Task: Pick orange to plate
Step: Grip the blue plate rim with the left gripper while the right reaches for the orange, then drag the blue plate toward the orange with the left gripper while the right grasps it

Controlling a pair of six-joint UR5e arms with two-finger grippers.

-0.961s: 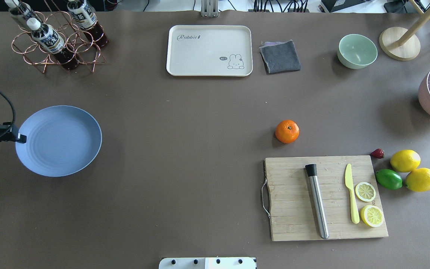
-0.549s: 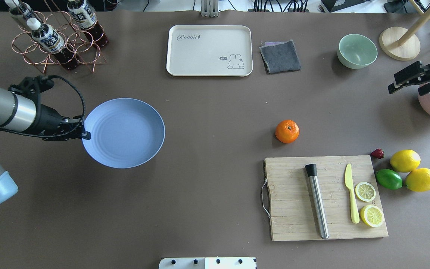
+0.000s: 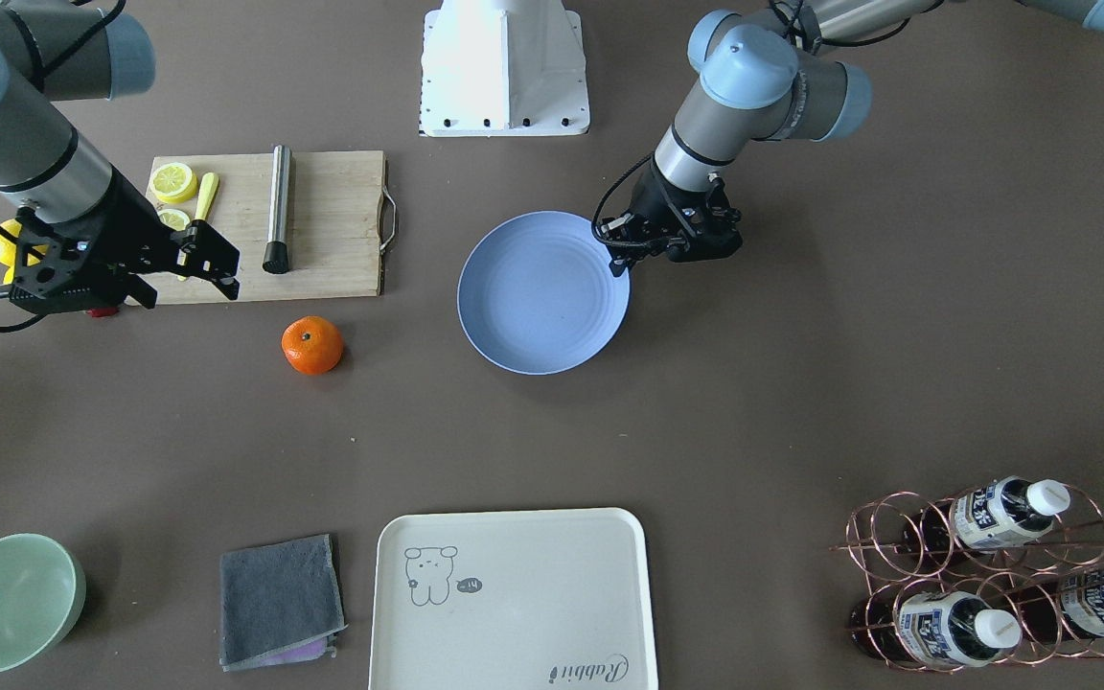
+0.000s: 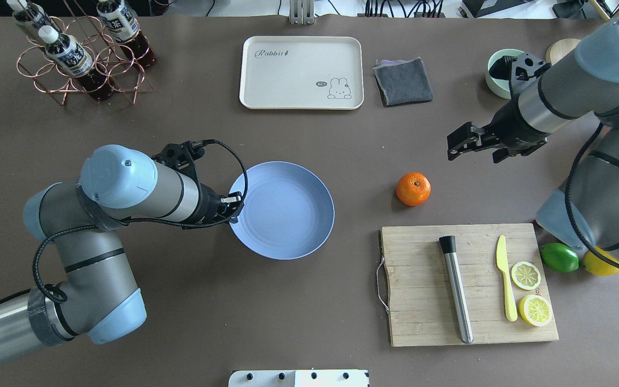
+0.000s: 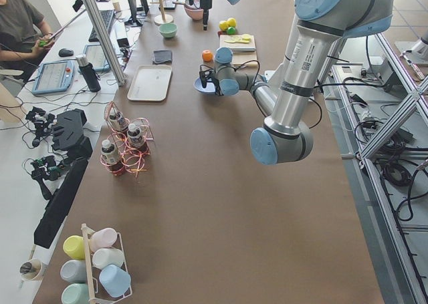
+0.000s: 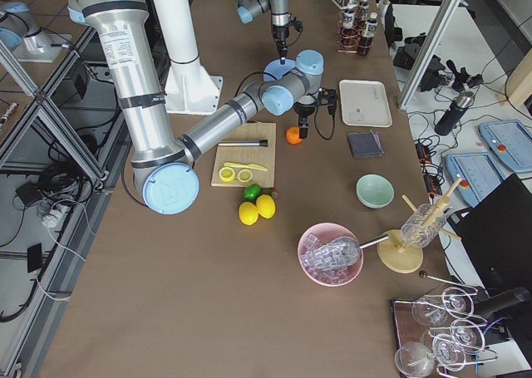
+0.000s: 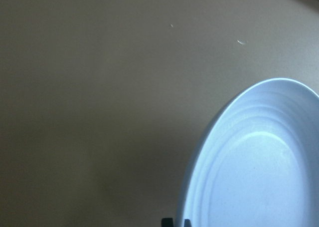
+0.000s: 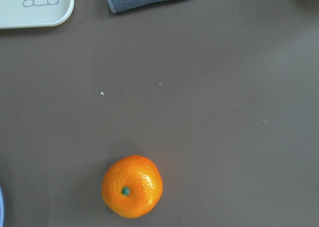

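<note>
Bench (image 4: 309,134) viewed steeply from behind and from front; ends covered obliquely; wrist views close; orange (image 4: 413,189) shared by overhead and right wrist.

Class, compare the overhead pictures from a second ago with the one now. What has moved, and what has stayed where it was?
The left gripper, shut on the plate's rim, has moved the plate rightward to the table's middle, nearer the orange. The right gripper, open, has come in from the right edge towards the orange. The orange and the cutting board have not moved.
</note>
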